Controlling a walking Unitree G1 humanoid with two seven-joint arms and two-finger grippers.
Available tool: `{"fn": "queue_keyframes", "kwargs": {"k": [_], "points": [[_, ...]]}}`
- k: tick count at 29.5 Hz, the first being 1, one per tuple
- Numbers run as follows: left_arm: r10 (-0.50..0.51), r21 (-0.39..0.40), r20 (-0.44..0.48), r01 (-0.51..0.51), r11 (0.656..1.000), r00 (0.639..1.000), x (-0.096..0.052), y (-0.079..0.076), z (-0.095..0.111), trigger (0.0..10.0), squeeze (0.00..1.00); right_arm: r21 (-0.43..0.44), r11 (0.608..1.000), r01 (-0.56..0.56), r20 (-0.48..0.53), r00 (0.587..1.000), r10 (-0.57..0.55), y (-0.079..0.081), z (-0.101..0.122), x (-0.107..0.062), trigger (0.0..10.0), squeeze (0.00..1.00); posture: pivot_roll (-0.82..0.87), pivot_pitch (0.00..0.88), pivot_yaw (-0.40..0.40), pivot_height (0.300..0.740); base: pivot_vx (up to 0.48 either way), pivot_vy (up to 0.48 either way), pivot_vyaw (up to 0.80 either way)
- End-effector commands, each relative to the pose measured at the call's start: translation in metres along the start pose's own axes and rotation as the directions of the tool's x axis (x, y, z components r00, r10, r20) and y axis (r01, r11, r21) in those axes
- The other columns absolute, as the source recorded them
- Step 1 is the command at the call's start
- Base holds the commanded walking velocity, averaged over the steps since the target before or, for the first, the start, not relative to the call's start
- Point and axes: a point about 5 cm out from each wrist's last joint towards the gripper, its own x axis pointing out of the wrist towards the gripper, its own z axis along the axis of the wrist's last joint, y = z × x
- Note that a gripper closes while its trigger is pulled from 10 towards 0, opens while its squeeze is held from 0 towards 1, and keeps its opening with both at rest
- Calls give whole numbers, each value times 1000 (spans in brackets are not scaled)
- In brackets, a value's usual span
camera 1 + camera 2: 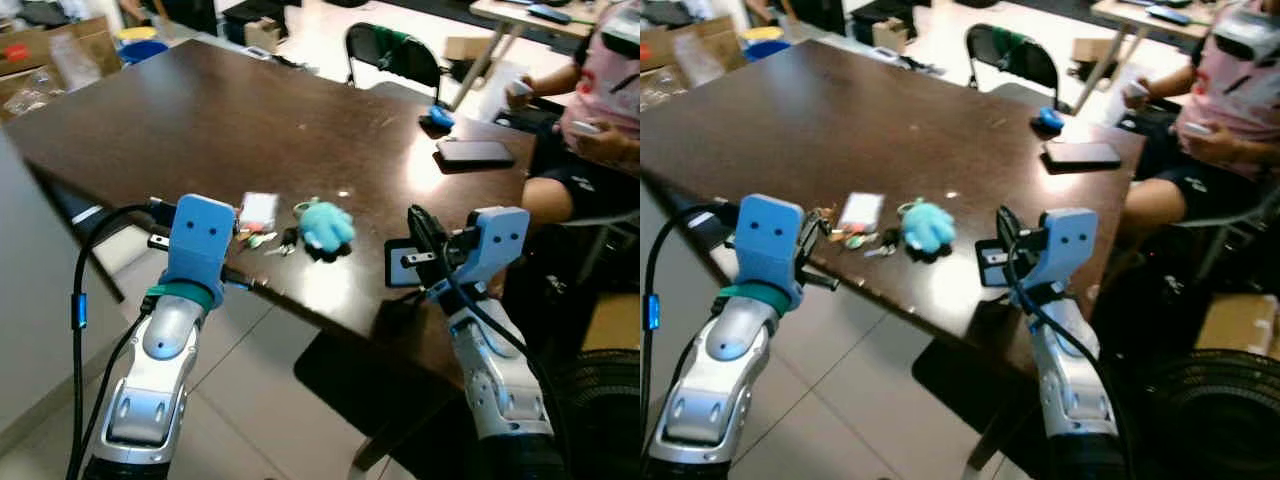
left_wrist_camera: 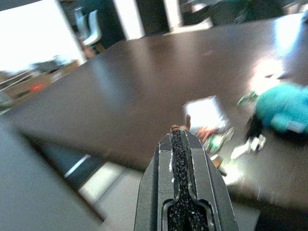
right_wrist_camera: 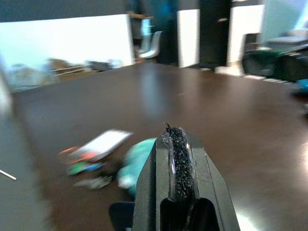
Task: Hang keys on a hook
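In the left eye view I see a dark brown table (image 1: 250,110). Near its front edge lies the bunch of keys (image 1: 268,240), with a white card tag (image 1: 258,210) and a turquoise plush toy (image 1: 326,226) attached or just beside it. My left hand (image 1: 160,225) is raised before the table edge, to the left of the keys. My right hand (image 1: 420,235) is raised on the other side, to the right of the plush toy. Farther on the table lies a black phone (image 1: 474,152) and a small blue thing (image 1: 441,116). A person (image 1: 600,100) sits at the right corner, and a black chair (image 1: 392,55) stands behind the table.

The right eye view gives the same scene, with the keys between my two arms.

In the left wrist view the black fingers (image 2: 185,192) are pressed together, with nothing between them. They point toward the keys, which lie a little beyond.

In the right wrist view the fingers (image 3: 179,183) are also pressed together and hold nothing. The plush toy and the keys are blurred here, beyond the fingertips.
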Motion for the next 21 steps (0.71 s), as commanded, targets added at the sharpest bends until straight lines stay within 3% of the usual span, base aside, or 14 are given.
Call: {"fn": "queue_keyframes", "kwargs": {"k": [1,5,21], "points": [[-7,6,-33,7,1000,999,-4,-3,-11,10000,0,-10,1000,13,-43,999,-13,-3,-13,-9,10000,0,79,98,55,740,-476,0,0],[-9,15,-60,10,1000,998,-8,-4,-19,10000,0,-5,1000,14,-61,998,-14,-1,-18,-11,10000,0,80,102,58,740,-479,0,0],[-4,23,-74,5,1000,997,-9,-3,-22,10000,0,-9,1000,-2,-61,998,2,3,-17,-8,10000,0,87,105,57,740,-427,0,0]]}}
